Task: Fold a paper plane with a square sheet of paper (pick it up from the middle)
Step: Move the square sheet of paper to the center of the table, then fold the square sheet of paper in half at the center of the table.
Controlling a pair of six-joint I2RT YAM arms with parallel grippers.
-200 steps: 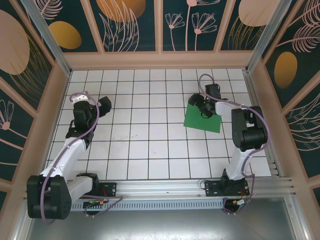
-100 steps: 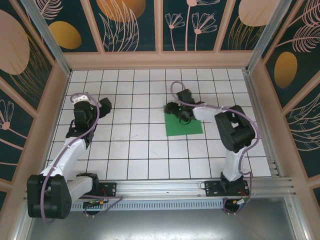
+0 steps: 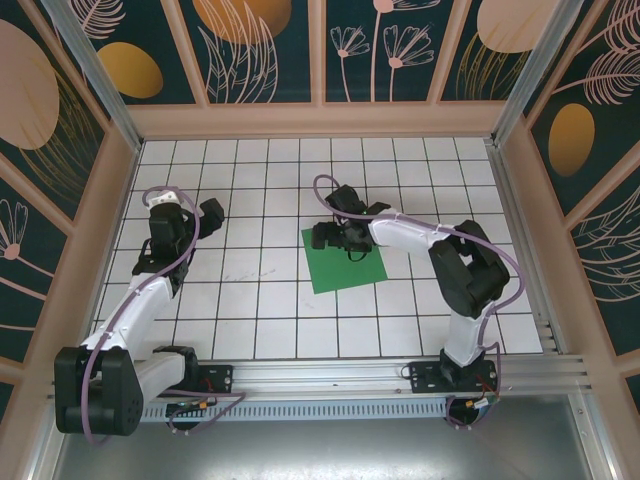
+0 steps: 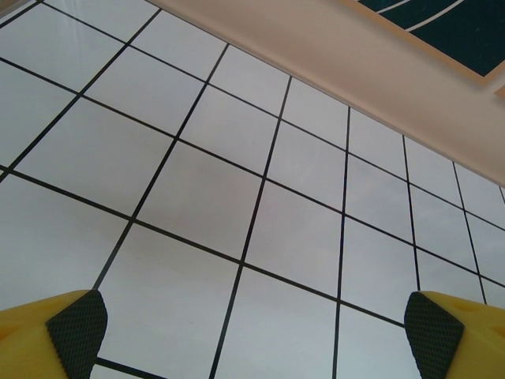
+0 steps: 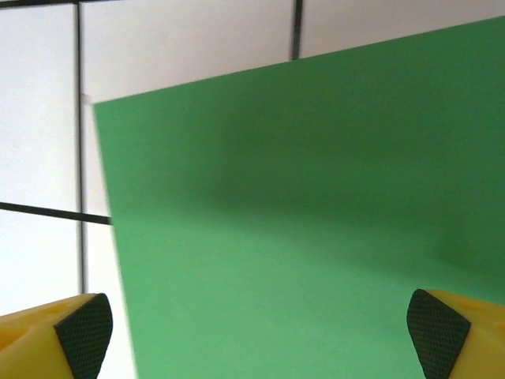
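At the bottom of the top view, one metal rail (image 3: 340, 378) carries two arm bases. The left arm (image 3: 135, 305) rises along the left side of the frame. The right arm (image 3: 462, 275) climbs the right side and bends leftward to the centre.

One square sheet of paper (image 3: 350, 272), plain green and unfolded, lies flat on the white-tiled tabletop (image 3: 260, 320) just right of centre, turned slightly against the grid lines. The right end effector (image 3: 333, 237) hangs over the upper part of that sheet. In its wrist view its two black pads (image 5: 83, 325) sit at the lower corners of the frame, far apart, gripping nothing. The green paper spreads beneath them, with one corner at upper left.

The left end effector (image 3: 207, 211) is at the left of the top view, well apart from the sheet, over bare tiles. Its two pads (image 4: 77, 325) likewise stand wide with nothing held.

Farthest back, a wall of dark panels (image 3: 270, 50) painted with leaves closes the enclosure.
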